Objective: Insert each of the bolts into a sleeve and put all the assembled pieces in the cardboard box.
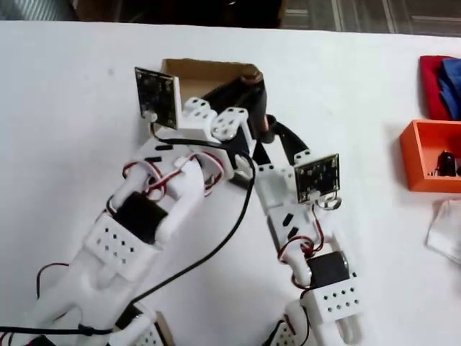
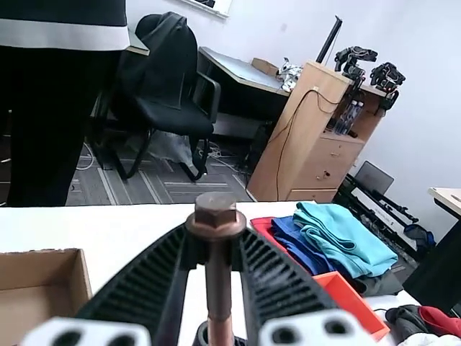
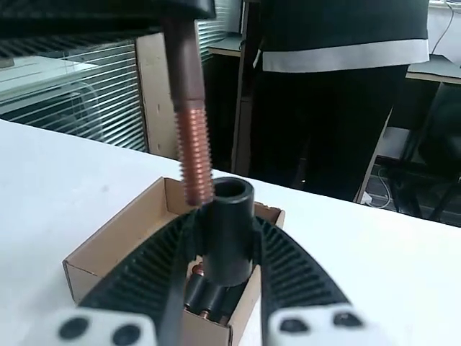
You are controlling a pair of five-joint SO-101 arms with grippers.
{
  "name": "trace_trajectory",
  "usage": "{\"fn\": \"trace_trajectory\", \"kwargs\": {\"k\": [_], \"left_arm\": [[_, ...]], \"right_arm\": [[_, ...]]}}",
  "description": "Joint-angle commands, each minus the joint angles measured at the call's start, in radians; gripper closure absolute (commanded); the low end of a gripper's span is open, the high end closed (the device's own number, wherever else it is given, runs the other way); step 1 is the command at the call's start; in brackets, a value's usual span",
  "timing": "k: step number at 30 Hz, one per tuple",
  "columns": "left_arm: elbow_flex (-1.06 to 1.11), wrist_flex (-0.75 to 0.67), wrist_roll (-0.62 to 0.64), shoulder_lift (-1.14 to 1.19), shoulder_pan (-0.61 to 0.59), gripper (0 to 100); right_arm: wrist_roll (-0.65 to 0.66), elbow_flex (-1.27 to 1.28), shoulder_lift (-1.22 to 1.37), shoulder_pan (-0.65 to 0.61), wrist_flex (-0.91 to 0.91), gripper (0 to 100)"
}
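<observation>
Holding: the bolt [image 2: 215, 277] stands upright, head up, clenched in my left jaws just below the head.
Sleeve: the black sleeve [image 3: 230, 234] stands upright with its bore open to the top, and my right jaws grasp it around the middle.
Alignment: in the right wrist view the threaded tip sits at the sleeve's rim, to one side of the bore rather than over it. I cannot tell whether it touches.
Main risk: if I lower from here, I judge that the tip lands on the rim and not in the hole. That would tip the sleeve in the right jaws or push the bolt up through the left ones.
Cause: a sideways offset between my two arms. Any lean of the shank against the bore would also let the threads catch on the edge.
Grip risk: the left jaws hold a round shank, so a side load may swing it.
Box: the cardboard box [image 1: 194, 71] lies just behind and below, with what look like finished pieces [image 3: 202, 299] inside. A dropped part could fall in there unassembled or roll off across the surface [image 1: 72, 108].
Crowding: both wrists hang close together near the box, so a large correction could knock one against the other.
Farther out: the orange bin [image 1: 412, 155] stands well apart.
</observation>
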Motion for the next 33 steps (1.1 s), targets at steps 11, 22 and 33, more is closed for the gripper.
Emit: {"fn": "trace_trajectory", "kwargs": {"k": [11, 22, 33], "left_arm": [[-0.186, -0.026, -0.005, 0.008, 0.009, 97], [-0.160, -0.051, -0.091, 0.110, 0.011, 97], [-0.156, -0.044, -0.092, 0.140, 0.009, 97]], "right_arm": [[0.009, -0.012, -0.024, -0.008, -0.022, 97.8], [0.011, -0.012, -0.024, -0.008, -0.022, 97.8], [0.011, -0.012, -0.024, -0.004, -0.022, 97.8]]}}
